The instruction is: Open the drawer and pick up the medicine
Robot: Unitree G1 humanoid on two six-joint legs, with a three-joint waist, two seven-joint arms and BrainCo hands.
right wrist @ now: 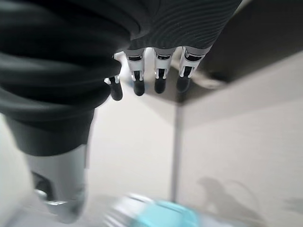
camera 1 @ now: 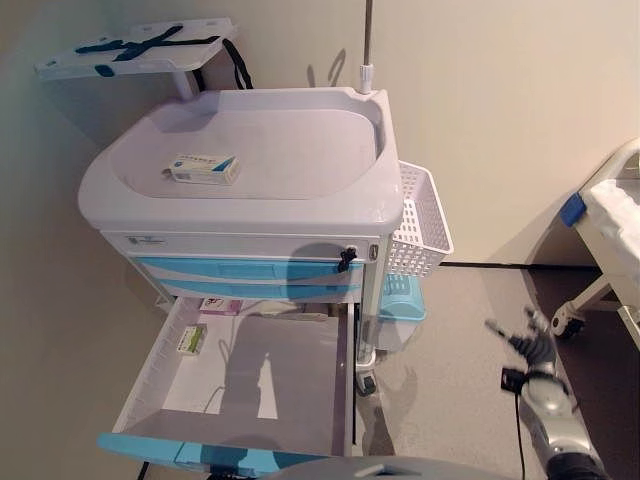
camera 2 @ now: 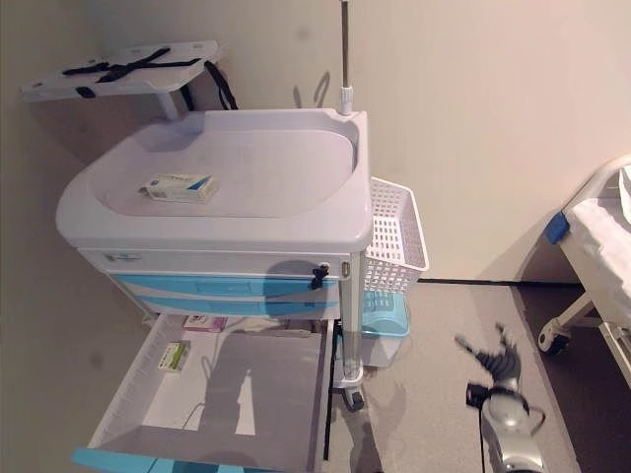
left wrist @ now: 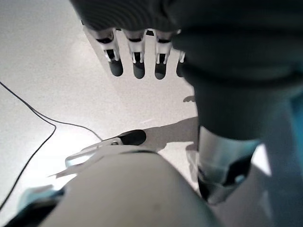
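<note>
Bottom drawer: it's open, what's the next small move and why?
Probably bring the right hand over the open drawer toward the green medicine box at its back left. That hand hangs open beside the cart, holding nothing.

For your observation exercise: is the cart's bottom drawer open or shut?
Open. The bottom drawer is pulled far out from the cart, exposing its floor and a small medicine box inside.

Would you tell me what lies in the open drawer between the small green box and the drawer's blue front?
Nothing: in the left eye view the drawer floor from the small green box to the blue front is bare.
</note>
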